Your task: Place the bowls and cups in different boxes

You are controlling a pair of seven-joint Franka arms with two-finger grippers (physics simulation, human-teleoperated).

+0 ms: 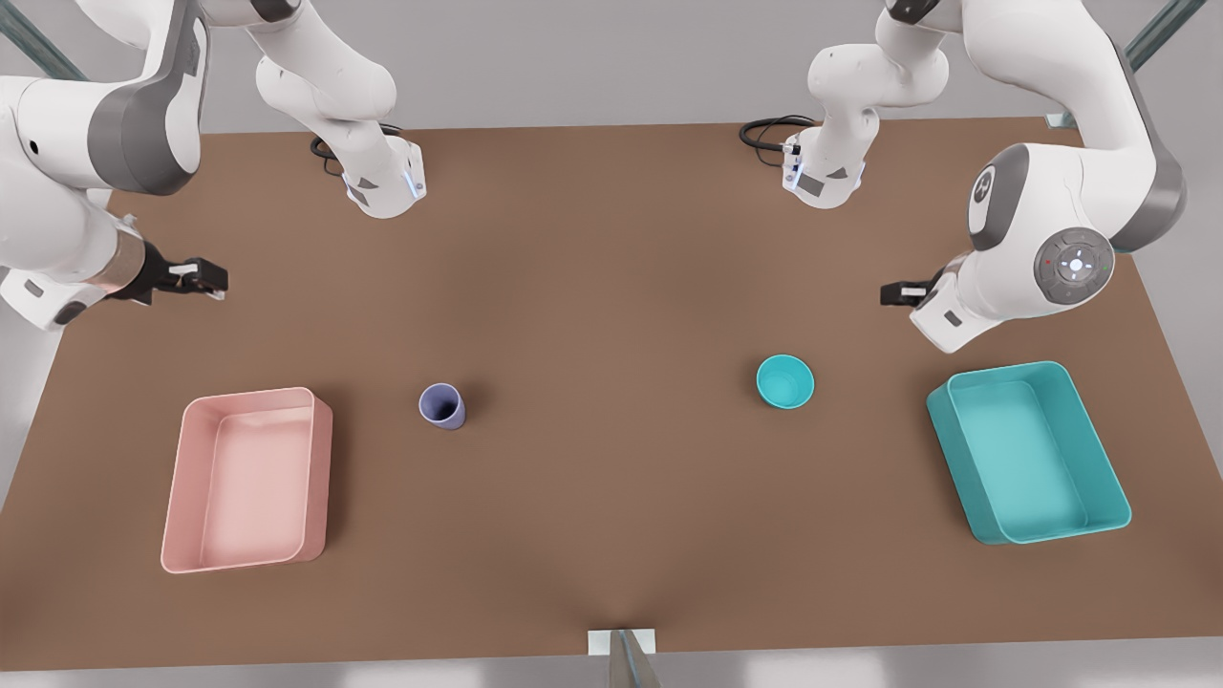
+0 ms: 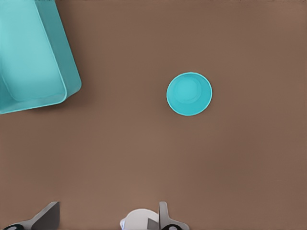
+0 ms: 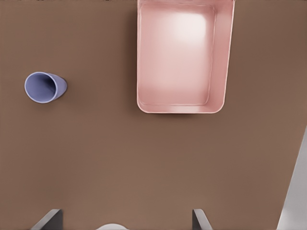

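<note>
- Left gripper (image 1: 889,292): over the table (image 1: 611,239) on the front view's right, far side of the bowl (image 1: 785,381) and teal box (image 1: 1030,451). Fingers (image 2: 48,215) spread apart in the wrist view, nothing between them.
- Right gripper (image 1: 212,280): front view's left, far side of the cup (image 1: 441,405) and pink box (image 1: 248,478). Fingers (image 3: 48,219) apart, empty.
- Bowl sits upright on bare table, well apart from teal box. Cup upright, near pink box but not touching. Both boxes empty.
- Risk 1: bowl is shallow w/ thin rim; if you pinch off-centre it'll likely skid or flip.
- Risk 2: cup is tall and narrow, so a sideways nudge on approach could tip it and it'd roll.
- Risk 3: bowl and teal box are the same colour; don't confuse targets.
- Risk 4: both items in one box = fail. Keep one per box.
</note>
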